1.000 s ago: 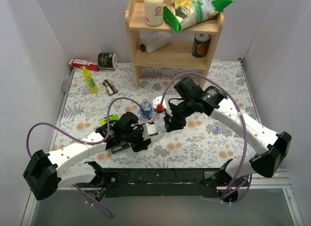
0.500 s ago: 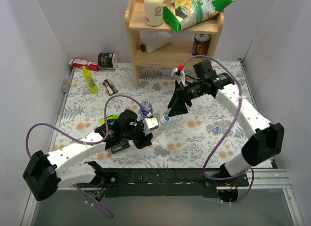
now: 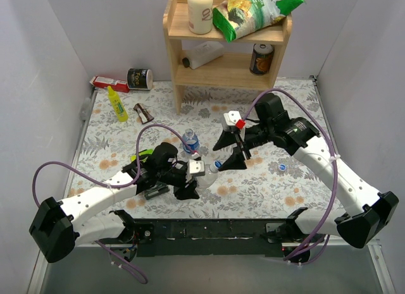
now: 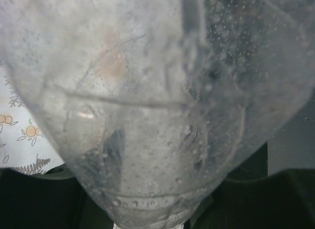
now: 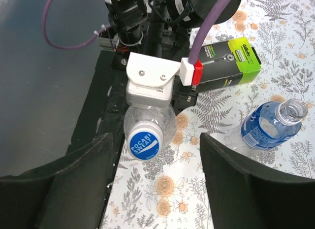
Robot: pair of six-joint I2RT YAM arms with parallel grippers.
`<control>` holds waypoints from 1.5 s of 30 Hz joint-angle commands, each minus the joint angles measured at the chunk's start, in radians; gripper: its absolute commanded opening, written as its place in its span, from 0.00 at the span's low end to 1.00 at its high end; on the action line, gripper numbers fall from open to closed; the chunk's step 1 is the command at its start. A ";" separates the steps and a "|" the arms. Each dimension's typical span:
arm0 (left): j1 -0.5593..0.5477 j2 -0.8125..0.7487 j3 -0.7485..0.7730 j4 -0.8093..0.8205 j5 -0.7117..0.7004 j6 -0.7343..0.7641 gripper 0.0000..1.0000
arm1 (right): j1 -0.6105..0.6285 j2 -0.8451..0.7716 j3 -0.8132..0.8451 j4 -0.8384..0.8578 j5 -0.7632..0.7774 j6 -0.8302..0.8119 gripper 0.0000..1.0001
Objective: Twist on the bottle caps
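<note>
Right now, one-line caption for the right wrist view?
Open right gripper faces the capped bottle held by the left gripper; blue-label bottle sits uncapped nearby.

Uncapped bottle (image 3: 190, 141) sits behind the capped bottle (image 5: 166, 123) (loose cap (image 3: 281, 167) to right).

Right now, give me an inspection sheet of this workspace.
Surface: floral-print cloth, flat.
Job's things: clear label-less plastic bottle has a round blue plastic cap on its neck; clear blue-labelled plastic bottle uncapped; second round blue cap loose on the cloth.
Clutter: yellow squeeze bottle, green cardboard box, red carton, round tin.
Grippers: left gripper, fingers shut on the label-less bottle; right gripper open, empty.
Cables: purple cables loop along both arms.
Surroundings: wooden shelf with a white bottle, snack bag, can; white walls.
</note>
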 commanded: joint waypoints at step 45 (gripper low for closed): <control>0.029 0.022 0.009 0.226 -0.099 -0.330 0.00 | -0.137 0.079 -0.150 0.501 -0.040 0.640 0.65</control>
